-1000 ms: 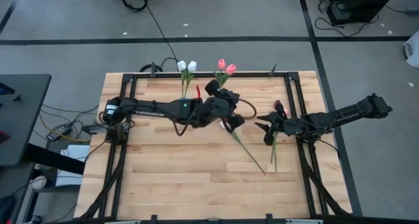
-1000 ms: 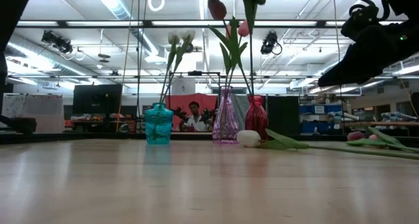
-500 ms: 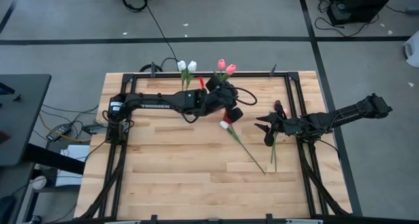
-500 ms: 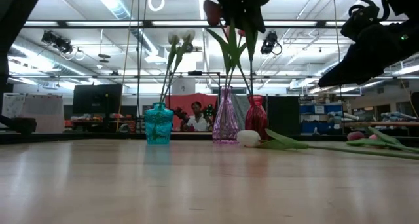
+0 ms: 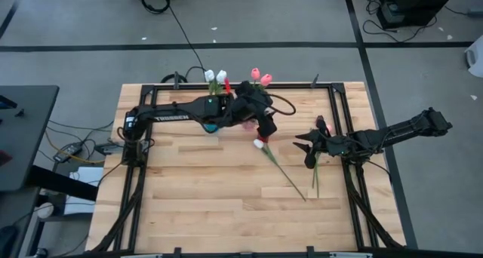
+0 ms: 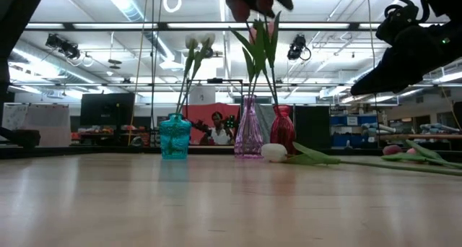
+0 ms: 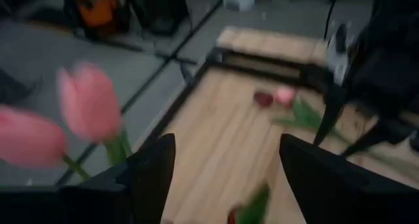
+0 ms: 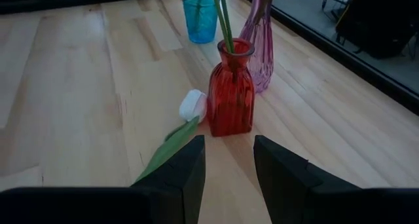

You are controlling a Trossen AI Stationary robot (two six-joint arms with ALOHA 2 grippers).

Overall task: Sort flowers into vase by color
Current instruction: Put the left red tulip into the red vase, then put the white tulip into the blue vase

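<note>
Three vases stand in a row by the far edge. The teal vase [image 6: 175, 136] holds white flowers [image 5: 216, 76], and the pink vase [image 6: 249, 128] holds pink flowers [image 5: 260, 77]. The red vase [image 8: 230, 96] holds a dark red tulip [image 6: 237, 7]. My left gripper [image 7: 226, 178] hovers open just above the red vase, with the tulip's leaf [image 7: 254, 207] between its spread fingers. A white tulip [image 5: 259, 143] lies on the table beside the red vase. My right gripper [image 8: 229, 152] waits open to the right, pointing at the vases.
A dark red tulip [image 7: 263, 98] and a pink tulip [image 7: 285, 94] lie on the table by my right gripper [image 5: 304, 149], with their stems [image 5: 315, 179] pointing toward the near edge. A black frame rail [image 5: 336, 115] edges the table. Bare wood fills the near half.
My left arm has shifted a little and still reaches over the vases. The dark red tulip's head has swayed a little above the red vase. My right arm has kept still.
</note>
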